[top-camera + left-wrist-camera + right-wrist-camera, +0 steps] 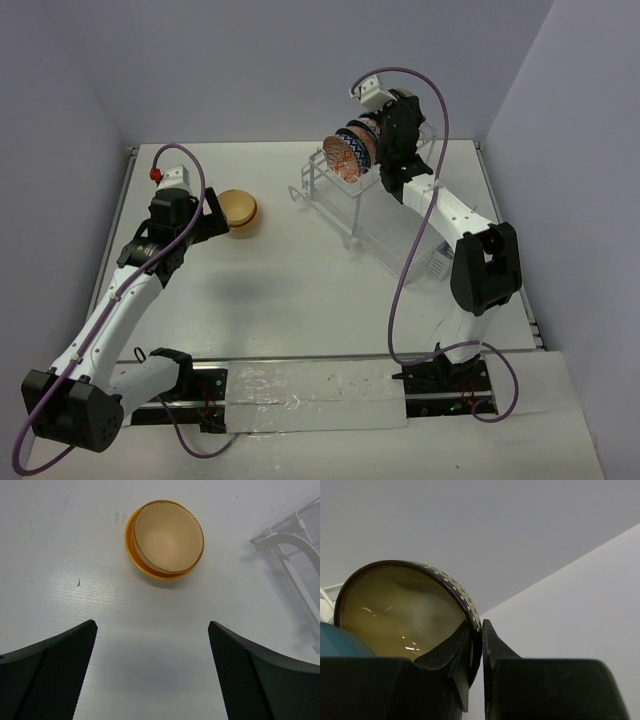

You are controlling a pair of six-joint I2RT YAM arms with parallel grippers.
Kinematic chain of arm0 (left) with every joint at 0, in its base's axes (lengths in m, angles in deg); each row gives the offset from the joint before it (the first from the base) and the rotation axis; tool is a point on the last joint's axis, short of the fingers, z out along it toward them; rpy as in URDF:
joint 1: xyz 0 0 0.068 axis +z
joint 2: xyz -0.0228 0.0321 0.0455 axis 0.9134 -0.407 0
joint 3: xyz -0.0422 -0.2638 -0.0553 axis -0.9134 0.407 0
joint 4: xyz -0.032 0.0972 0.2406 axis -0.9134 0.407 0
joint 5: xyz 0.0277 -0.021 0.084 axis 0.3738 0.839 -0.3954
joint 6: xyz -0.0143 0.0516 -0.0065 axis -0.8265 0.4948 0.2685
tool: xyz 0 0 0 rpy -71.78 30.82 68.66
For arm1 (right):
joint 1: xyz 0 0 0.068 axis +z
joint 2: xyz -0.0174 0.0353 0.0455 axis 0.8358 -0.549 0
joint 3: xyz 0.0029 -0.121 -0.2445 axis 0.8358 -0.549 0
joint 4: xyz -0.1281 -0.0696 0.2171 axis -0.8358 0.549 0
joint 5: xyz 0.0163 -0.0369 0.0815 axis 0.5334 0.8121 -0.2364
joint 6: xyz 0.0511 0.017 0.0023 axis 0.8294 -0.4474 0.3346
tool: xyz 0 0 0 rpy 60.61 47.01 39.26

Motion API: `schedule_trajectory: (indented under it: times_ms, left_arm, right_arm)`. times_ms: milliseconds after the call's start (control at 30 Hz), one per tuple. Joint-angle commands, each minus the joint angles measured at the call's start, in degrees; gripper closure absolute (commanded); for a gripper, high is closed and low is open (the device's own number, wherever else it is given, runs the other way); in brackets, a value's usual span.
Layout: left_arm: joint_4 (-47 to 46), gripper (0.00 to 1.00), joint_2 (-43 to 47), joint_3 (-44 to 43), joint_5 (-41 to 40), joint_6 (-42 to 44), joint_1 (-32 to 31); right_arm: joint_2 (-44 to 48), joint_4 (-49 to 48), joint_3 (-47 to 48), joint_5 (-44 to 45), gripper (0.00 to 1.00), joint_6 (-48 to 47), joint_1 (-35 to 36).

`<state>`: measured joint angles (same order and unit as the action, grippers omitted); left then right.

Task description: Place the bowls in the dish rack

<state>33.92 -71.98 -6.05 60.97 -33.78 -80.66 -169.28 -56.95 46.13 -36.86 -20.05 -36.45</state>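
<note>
An orange-yellow bowl with a tan inside lies on the table left of the dish rack. In the left wrist view the bowl is ahead of my left gripper, which is open, empty and apart from it. My right gripper is high over the rack's far end, shut on the rim of a dark bowl with a dotted rim. Patterned bowls, blue-zigzag and reddish-pink, stand on edge in the rack beside it. A blue bowl shows at the right wrist view's left edge.
The white wire rack's corner shows at the right of the left wrist view. Grey walls close the table at the back and both sides. A clear taped sheet lies between the arm bases.
</note>
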Motion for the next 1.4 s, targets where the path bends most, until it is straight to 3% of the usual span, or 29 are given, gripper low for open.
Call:
schedule_trajectory:
  times_ms: [0, 300, 667, 1367]
  left_arm:
    - [-2.0, 0.02, 0.0, -0.4, 0.3, 1.1, 0.3]
    - [-2.2, 0.02, 0.3, -0.4, 0.4, 1.1, 0.4]
    - [-2.2, 0.02, 0.8, -0.4, 0.5, 1.1, 0.4]
    - [-2.3, 0.02, 0.9, -0.4, 0.7, 1.1, 0.5]
  right_arm:
    - [2.0, -7.2, -0.3, 0.5, 1.0, -0.1, 0.3]
    - [2.9, -4.7, -1.4, 0.7, 0.99, 2.5, 0.6]
    - [5.0, -0.1, -1.1, -1.9, 0.87, 6.9, 0.9]
    - [8.5, -3.1, -3.5, -3.9, 0.78, 6.0, 2.5]
